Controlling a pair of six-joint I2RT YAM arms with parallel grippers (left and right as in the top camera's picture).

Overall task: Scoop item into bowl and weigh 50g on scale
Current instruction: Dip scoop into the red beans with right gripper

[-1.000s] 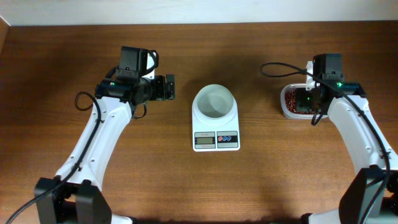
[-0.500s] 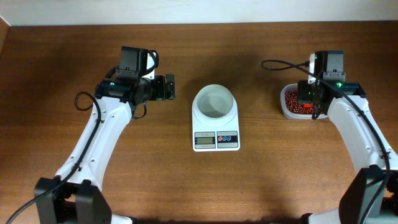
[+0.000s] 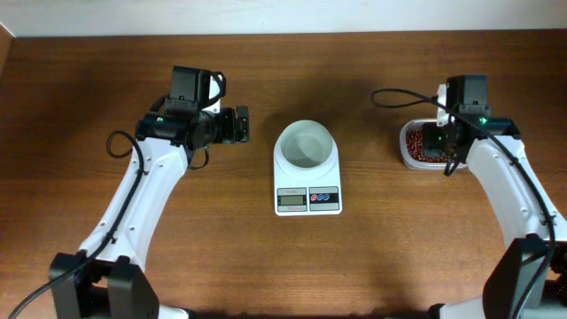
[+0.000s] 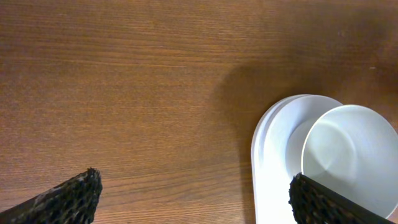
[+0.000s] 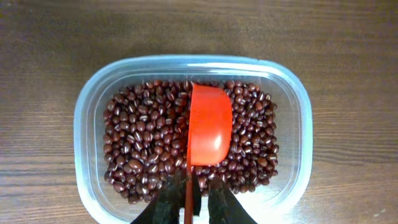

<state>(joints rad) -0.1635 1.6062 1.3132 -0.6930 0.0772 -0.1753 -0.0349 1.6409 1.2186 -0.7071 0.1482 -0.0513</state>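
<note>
Your right gripper [image 5: 188,202] has its jaws narrow on the thin handle of the red scoop [image 5: 209,132]. The scoop's long axis runs bottom to top in the wrist view, cup end uppermost, on the beans [image 5: 137,149] in the clear tub [image 5: 84,124]. Your left gripper [image 4: 196,190] hangs with jaws wide and empty beside the white bowl [image 4: 348,155], which sits on the scale [image 3: 307,199] at the middle of the desk [image 3: 89,71].

Bright, even light; soft shadows.

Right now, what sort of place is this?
Probably a robotics test bench staged for kitchen work: robot arms at a wooden table, a scale carrying a white bowl, a tub of beans with a red scoop.
</note>
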